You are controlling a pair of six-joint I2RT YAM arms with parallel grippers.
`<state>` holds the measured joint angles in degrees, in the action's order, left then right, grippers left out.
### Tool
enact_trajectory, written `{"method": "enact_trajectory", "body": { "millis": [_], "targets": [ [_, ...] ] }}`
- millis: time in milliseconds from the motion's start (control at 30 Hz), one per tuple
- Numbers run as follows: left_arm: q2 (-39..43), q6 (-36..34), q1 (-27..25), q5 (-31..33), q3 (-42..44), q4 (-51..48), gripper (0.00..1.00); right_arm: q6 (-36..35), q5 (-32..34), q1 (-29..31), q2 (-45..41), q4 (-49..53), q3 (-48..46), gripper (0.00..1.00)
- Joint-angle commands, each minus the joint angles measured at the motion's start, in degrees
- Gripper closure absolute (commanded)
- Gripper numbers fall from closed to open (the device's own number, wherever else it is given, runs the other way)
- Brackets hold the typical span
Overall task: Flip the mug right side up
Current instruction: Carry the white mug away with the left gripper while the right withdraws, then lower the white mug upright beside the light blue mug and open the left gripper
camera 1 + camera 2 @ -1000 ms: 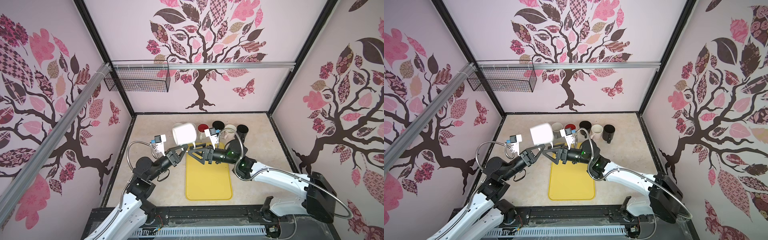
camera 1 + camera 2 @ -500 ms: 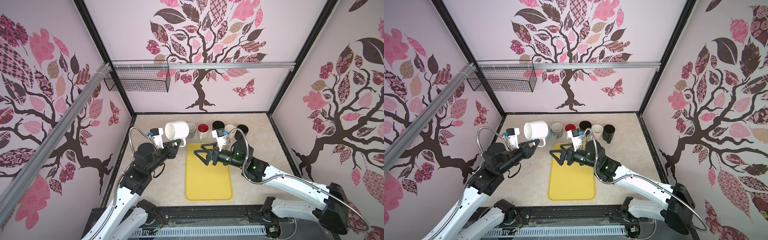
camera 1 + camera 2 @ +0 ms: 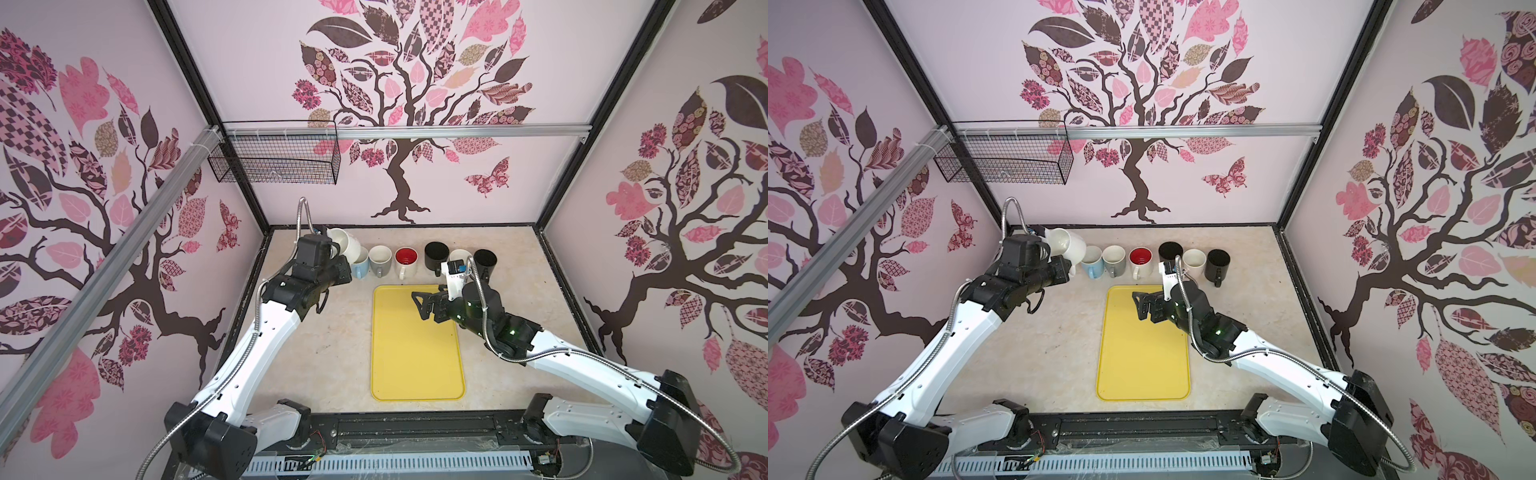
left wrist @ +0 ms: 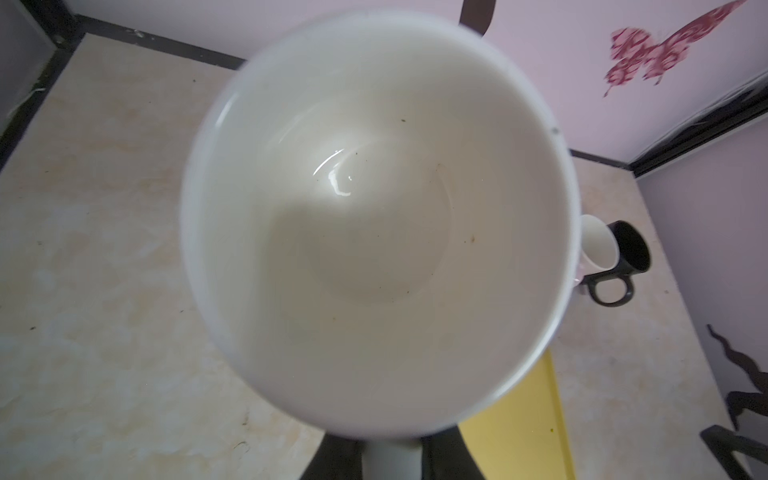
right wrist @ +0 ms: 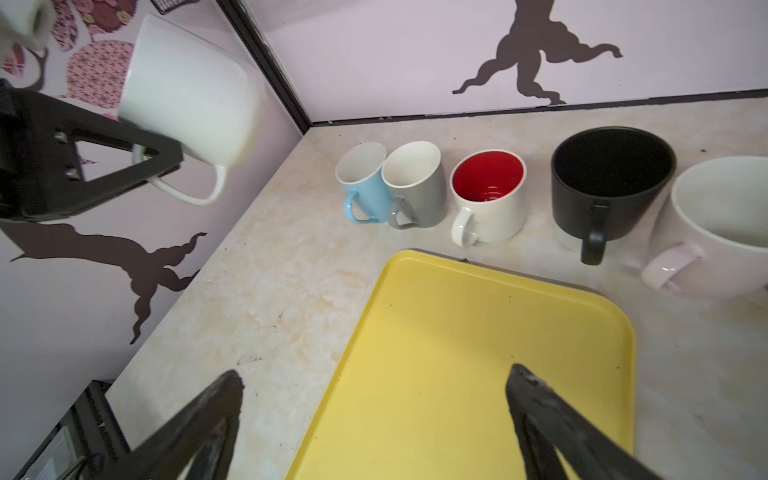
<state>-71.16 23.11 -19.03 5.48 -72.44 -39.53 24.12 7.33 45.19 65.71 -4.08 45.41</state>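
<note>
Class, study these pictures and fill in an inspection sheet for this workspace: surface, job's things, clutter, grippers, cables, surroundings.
Surface: beige table, with a yellow tray flat at its middle.
Job's things: white mug held off the table and tilted, at the left end of the row.
Clutter: six upright mugs in a row behind the tray.
Grippers: left gripper shut on the white mug's handle; right gripper open over the tray's far end, holding nothing.
Cables: a metal hose arcs over each wrist: left hose, right hose.
Surroundings: tree-print walls; wire basket hung on the back rail.
</note>
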Motion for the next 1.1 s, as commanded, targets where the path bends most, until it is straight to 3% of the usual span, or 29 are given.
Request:
{"method": "enact_trajectory", "body": {
  "millis": [0,233,333,1067],
  "targets": [
    [-0.83,-4.74,2.66,6.17,-7.15,0.54,1.00,-0.92,-1.28,-1.82,1.78,-0.24,-1.39,0.00],
    [-5.81,-3.76,13.54,-0.86,-6.89,2.83,1.00,-1.27,-2.00,-1.86,2.17,-1.51,-3.86,0.00],
    [-8.91,-3.68,15.71,-1.89,-6.77,3.57,1.00,-1.09,-2.33,-1.88,2.58,-1.30,-3.85,0.00],
    [-23.15,-1.82,14.85,-2.79,-4.07,11.83,1.00,-2.32,-3.09,-2.17,2.58,-0.67,-3.74,0.00]
  ]
}}
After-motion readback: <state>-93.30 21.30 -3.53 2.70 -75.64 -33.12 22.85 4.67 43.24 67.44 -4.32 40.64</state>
